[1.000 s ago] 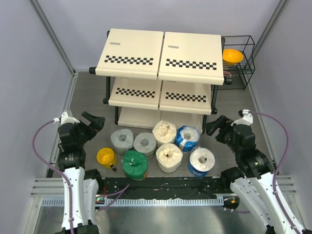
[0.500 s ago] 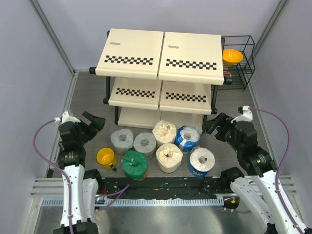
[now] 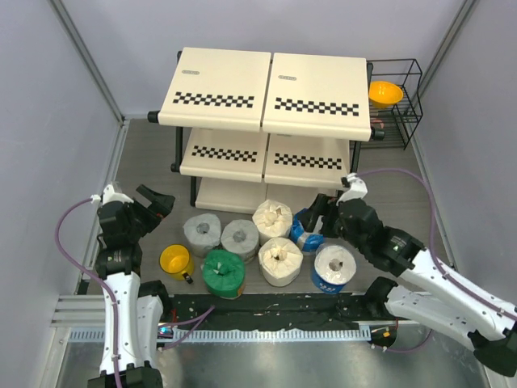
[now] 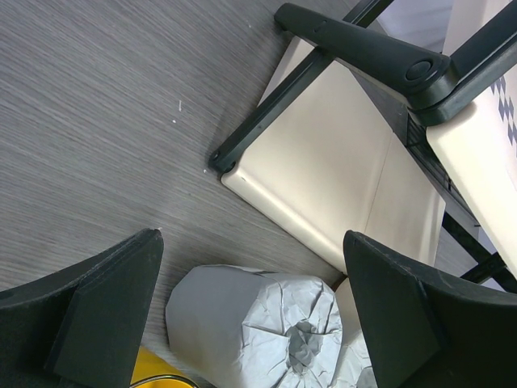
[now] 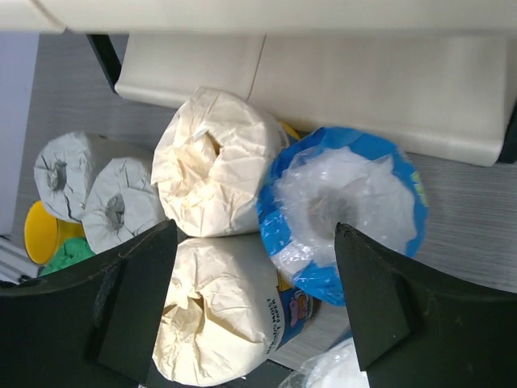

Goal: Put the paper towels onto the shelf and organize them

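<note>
Several paper towels stand grouped on the floor in front of the shelf [image 3: 266,85]: two grey [image 3: 201,233] [image 3: 240,238], two cream [image 3: 272,220] [image 3: 280,260], a green one [image 3: 223,272] and two blue-and-white [image 3: 307,234] [image 3: 334,267]. My right gripper [image 3: 317,217] hovers open above the rear blue-and-white roll [image 5: 343,206] and the front cream roll [image 5: 222,319], gripping nothing [image 5: 254,299]. My left gripper [image 3: 153,202] hangs open left of the rolls. In its wrist view a grey roll [image 4: 250,323] lies below between its fingers [image 4: 254,311], untouched.
A yellow mug [image 3: 175,261] stands left of the green roll. A black wire rack with an orange bowl [image 3: 385,93] sits right of the shelf. The shelf's lowest board [image 4: 339,170] lies just behind the rolls. Grey walls close both sides.
My right arm has swung left and forward, from beside the shelf's right leg to over the rear blue-and-white roll. The left arm has stayed put.
</note>
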Robot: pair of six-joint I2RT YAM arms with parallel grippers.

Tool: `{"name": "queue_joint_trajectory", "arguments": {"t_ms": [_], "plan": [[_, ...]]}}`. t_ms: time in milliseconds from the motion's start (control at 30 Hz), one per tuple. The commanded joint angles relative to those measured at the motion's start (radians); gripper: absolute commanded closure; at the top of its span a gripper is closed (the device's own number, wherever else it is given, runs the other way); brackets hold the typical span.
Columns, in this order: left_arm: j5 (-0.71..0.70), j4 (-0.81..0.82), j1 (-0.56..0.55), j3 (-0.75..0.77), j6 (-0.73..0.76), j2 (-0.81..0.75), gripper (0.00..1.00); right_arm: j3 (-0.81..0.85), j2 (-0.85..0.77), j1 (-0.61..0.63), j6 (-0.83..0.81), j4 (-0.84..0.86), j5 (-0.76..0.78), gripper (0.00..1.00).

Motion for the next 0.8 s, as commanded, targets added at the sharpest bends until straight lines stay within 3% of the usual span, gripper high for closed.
{"name": "queue_joint_trajectory", "arguments": {"t_ms": [0, 133, 233, 367, 600, 767], "plan": [[0.013, 0.012, -0.003, 0.013, -0.006, -0.003, 0.0, 0.061, 0.049, 0.168, 0.068, 0.061, 0.246, 0.16], [0.013, 0.014, -0.002, 0.015, -0.006, -0.003, 0.0, 0.124, 0.177, 0.411, 0.117, 0.01, 0.446, 0.17], [0.01, 0.012, -0.002, 0.015, -0.005, -0.003, 0.0, 0.176, 0.247, 0.52, 0.139, -0.022, 0.556, 0.17], [0.01, 0.012, -0.002, 0.013, -0.005, -0.003, 0.0, 0.245, 0.315, 0.576, 0.241, -0.091, 0.612, 0.17], [0.007, 0.011, -0.002, 0.013, -0.006, -0.005, 0.0, 0.378, 0.462, 0.659, 0.505, -0.451, 0.673, 0.19], [0.007, 0.011, -0.002, 0.015, -0.005, -0.005, 0.0, 0.451, 0.565, 0.731, 0.648, -0.615, 0.681, 0.19]]}}
